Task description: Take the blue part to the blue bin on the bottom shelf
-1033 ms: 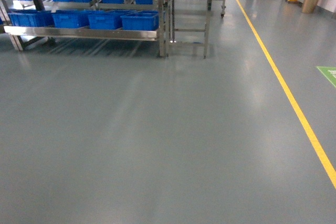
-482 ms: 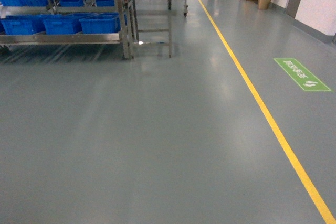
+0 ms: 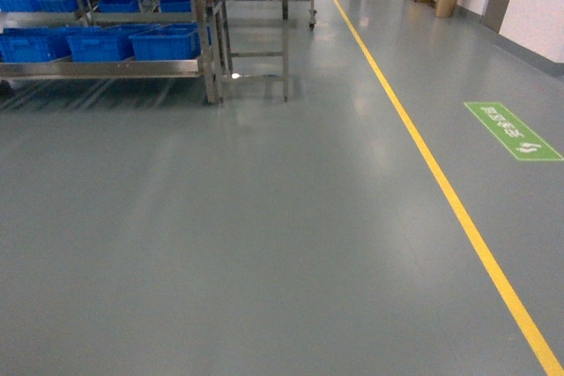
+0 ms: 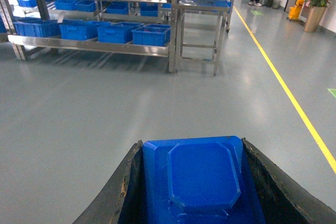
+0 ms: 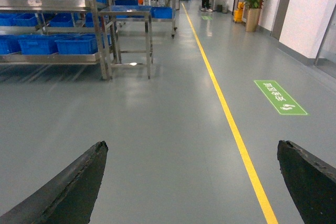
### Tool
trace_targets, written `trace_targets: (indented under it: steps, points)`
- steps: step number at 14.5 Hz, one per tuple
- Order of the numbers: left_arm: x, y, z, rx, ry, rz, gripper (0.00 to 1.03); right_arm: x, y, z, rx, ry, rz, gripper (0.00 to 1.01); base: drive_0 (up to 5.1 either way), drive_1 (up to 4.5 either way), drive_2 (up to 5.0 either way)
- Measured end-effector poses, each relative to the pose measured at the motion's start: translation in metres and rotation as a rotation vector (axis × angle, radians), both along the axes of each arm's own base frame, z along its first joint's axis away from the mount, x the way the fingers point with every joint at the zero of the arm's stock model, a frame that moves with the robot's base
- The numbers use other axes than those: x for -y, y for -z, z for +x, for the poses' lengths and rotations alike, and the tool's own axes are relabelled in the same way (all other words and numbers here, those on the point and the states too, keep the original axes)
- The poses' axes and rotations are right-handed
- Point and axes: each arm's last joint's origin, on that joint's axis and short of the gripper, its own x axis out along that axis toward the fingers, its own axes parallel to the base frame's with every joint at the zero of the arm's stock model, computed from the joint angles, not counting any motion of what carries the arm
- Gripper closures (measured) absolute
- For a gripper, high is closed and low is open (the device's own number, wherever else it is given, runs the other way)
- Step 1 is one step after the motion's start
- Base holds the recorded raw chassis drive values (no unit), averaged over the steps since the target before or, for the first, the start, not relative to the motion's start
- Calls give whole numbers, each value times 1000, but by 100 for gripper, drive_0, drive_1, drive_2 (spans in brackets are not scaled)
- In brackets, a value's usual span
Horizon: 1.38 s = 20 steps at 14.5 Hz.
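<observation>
Left claw (image 4: 191,182) clamped on the blue part (image 4: 202,177), right claw (image 5: 191,182) spread wide, holding nothing

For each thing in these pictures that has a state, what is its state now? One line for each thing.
left hand: shut on the blue part, one finger on each side.
blue part: held, off the floor.
right hand: open, nothing between its fingers.
bottom shelf: loaded with a row of blue bins.
blue bins: upright, open-topped; contents cannot be seen.
</observation>
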Motion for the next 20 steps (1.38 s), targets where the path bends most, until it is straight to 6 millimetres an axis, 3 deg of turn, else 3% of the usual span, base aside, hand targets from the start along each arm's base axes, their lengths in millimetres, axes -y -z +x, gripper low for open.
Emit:
trace_targets:
  steps: [20]
  points:
    - [0, 1, 0, -2, -1, -2, 59, 0, 0, 0, -5, 0, 0, 3, -161, -161, -161]
